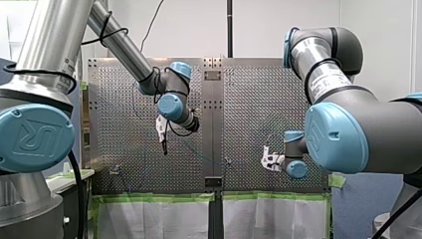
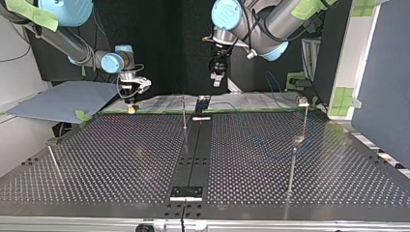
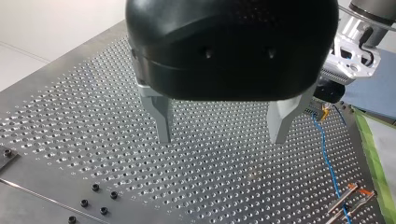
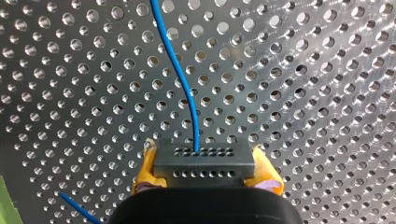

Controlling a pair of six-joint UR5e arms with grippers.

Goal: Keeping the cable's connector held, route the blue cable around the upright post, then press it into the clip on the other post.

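Posts and arms lined up across the front view. Furthest left, a thin post with a small boxy head (image 1: 115,170) stood low on the perforated surface (image 1: 124,99), well apart from both arms. Right of it, but left of the surface's middle seam, the left end effector (image 1: 164,146) hung above the surface with its tips pointing down. The left wrist view showed it as black-bodied, with two bare metal fingers (image 3: 161,116) spread wide and gripping nothing, only the holed surface beneath the gap.

The blue cable (image 3: 332,172) lay well off to one side of those fingers. It ran from the other arm's end effector across the surface to a metal fixture with orange tips (image 3: 350,201). It touched or crossed that fixture, and whether it sat inside it could not be told.

Just right of the seam in the front view stood a slim post (image 1: 227,161). Furthest right, the right end effector (image 1: 268,162) reached in close to the surface. In the right wrist view its yellow pads (image 4: 147,170) were clamped on either side of the connector (image 4: 203,161), a dark block with rows of small holes. The cable left the connector's far face through one of those holes. It ran ahead of the end effector over the surface in a gentle curve, out past the view's edge. A second short stretch of blue showed beside the end effector, near a strip of green tape (image 4: 3,200).
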